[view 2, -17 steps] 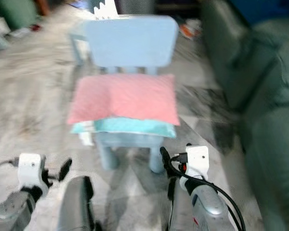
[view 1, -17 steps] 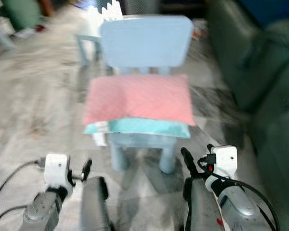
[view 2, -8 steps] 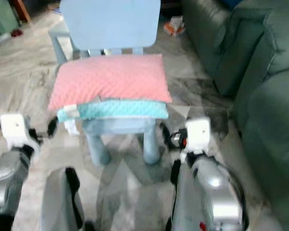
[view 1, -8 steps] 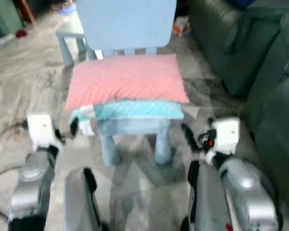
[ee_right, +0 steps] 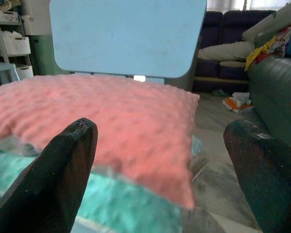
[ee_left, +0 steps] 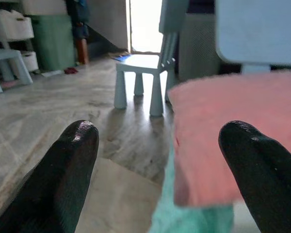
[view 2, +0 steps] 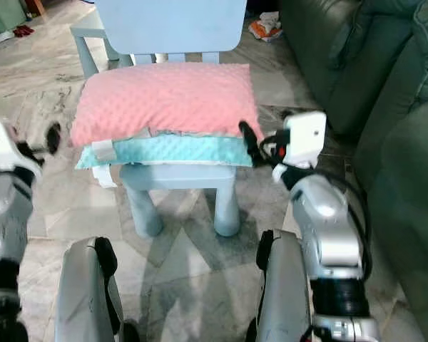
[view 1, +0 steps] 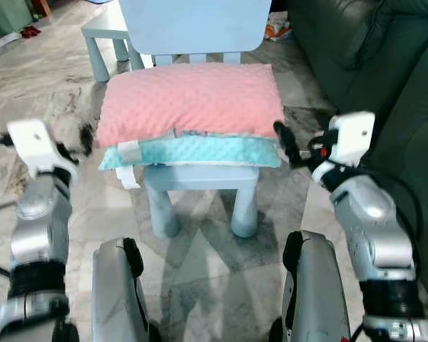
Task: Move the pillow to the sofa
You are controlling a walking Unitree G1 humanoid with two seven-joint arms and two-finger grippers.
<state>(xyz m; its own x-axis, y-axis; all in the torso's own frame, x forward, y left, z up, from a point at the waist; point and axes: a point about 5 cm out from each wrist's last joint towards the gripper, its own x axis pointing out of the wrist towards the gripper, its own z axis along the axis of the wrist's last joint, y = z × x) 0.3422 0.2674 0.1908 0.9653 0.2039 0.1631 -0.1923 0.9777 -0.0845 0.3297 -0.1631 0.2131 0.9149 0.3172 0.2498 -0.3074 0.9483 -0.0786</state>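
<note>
Pink on top and turquoise beneath, the plump dimple-textured fabric pillow lies flat on the seat of the small pale-blue plastic child's chair, covering the seat and overhanging it at both ends. By the look of it, it is light and soft and would sag if lifted from one end only, and the plush cover may slide a little under hard fingers. The sensible hold seems to be a squeeze from both short ends at once, low down where the pink meets the turquoise, or a pinch deep into the stuffing. A white label hangs from the corner of the pillow on the robot's left, too flimsy to carry it by.

At the chair's left flank the left gripper is spread wide with nothing between its fingers, level with the pillow's end and just short of it. At the chair's right flank the right gripper is likewise wide apart and empty, facing the other end; seen from the head, it sits just beside that corner.

Right of the chair stands the dark green leather sofa, close by. I can make out no containers near the chair.
</note>
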